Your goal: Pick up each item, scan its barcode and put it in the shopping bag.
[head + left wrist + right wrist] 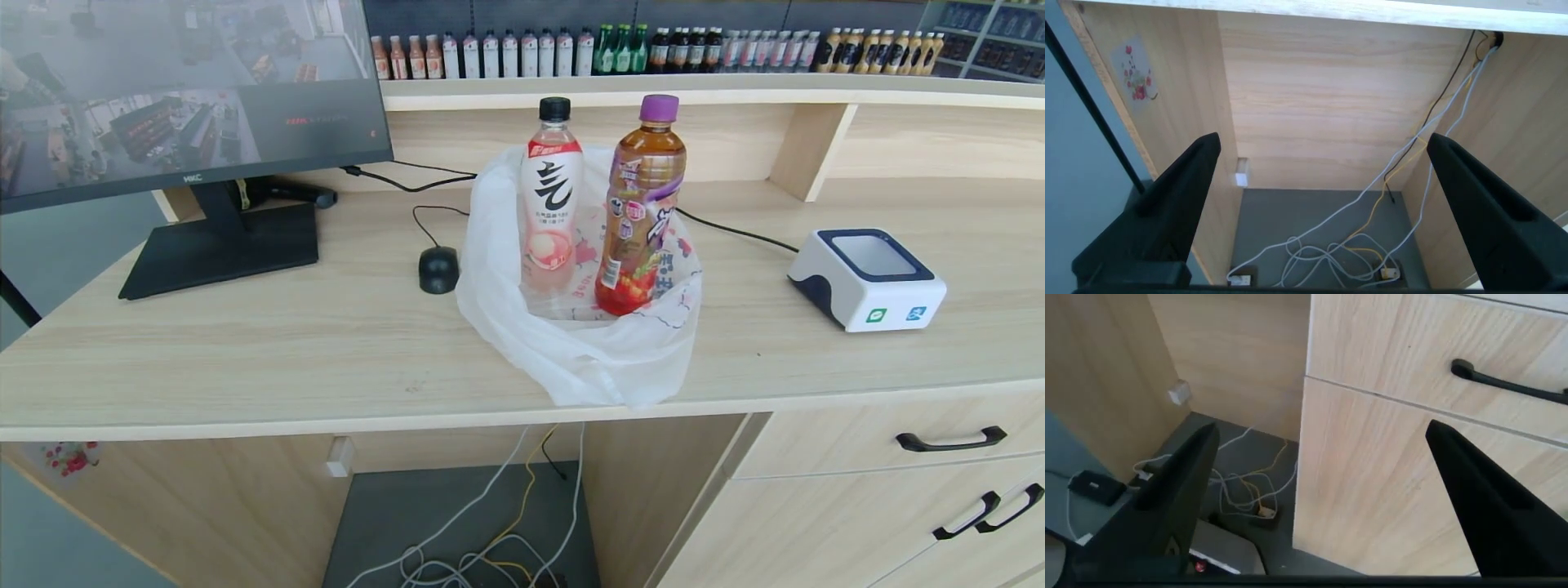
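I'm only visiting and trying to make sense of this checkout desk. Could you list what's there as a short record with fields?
Surface: light wooden counter
Bag: white plastic shopping bag, open, near the front edge
In bag: pale pink bottle with black cap and brown bottle with purple cap, upright, side by side
Scanner: white box-shaped barcode scanner, right of the bag, apart from it
Also: black monitor, black mouse, left of the bag
Left gripper: open, below counter, facing loose cables
Right gripper: open, facing wooden drawer fronts

Thin plastic shopping bag (588,359), matt wooden counter (245,351)
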